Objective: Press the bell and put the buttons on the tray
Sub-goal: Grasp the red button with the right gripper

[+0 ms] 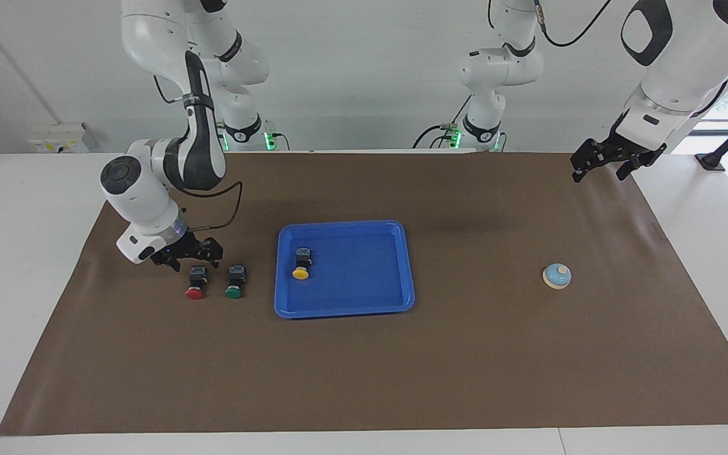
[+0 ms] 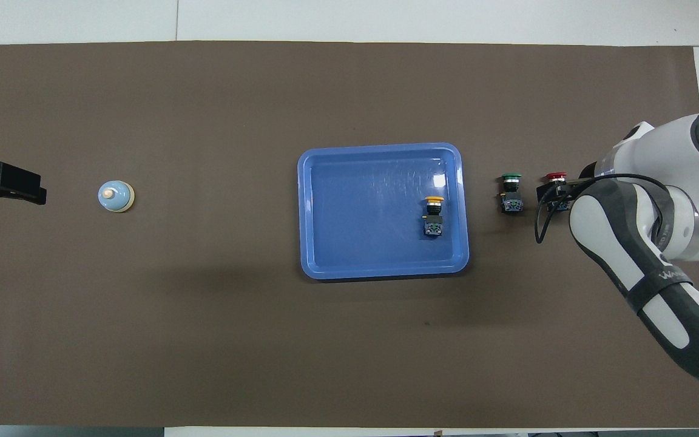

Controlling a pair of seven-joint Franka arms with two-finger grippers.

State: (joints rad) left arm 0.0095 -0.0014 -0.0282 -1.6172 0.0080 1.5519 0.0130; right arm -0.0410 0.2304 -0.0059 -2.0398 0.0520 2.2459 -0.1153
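brown mat (image 1: 465, 354), white table (image 1: 23, 253)
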